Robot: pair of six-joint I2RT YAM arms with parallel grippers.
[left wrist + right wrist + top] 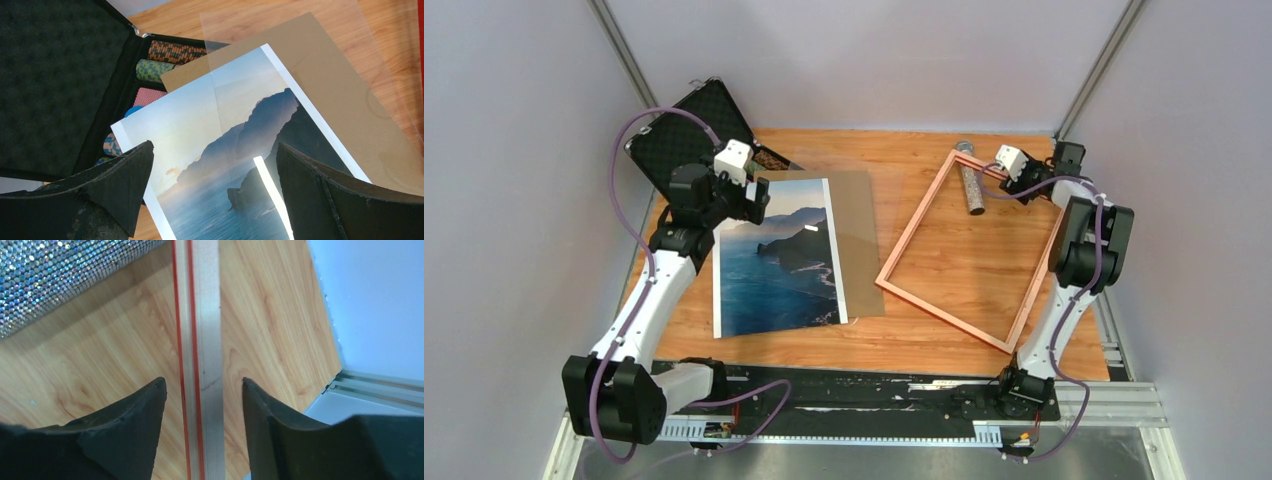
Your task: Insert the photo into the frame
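1. The photo (779,262) lies face-up, left of the empty frame (914,220) and apart from it — insertion not yet done.
2. Left gripper (214,150) hovers wide open over the photo's far edge.
3. Right gripper (203,382) straddles the frame's far rail — jaws parted, not gripping.

I see the large sea photo (220,150) of glossy paper; upper right, the plain brown backing board (325,95) looks matt, like cardboard.
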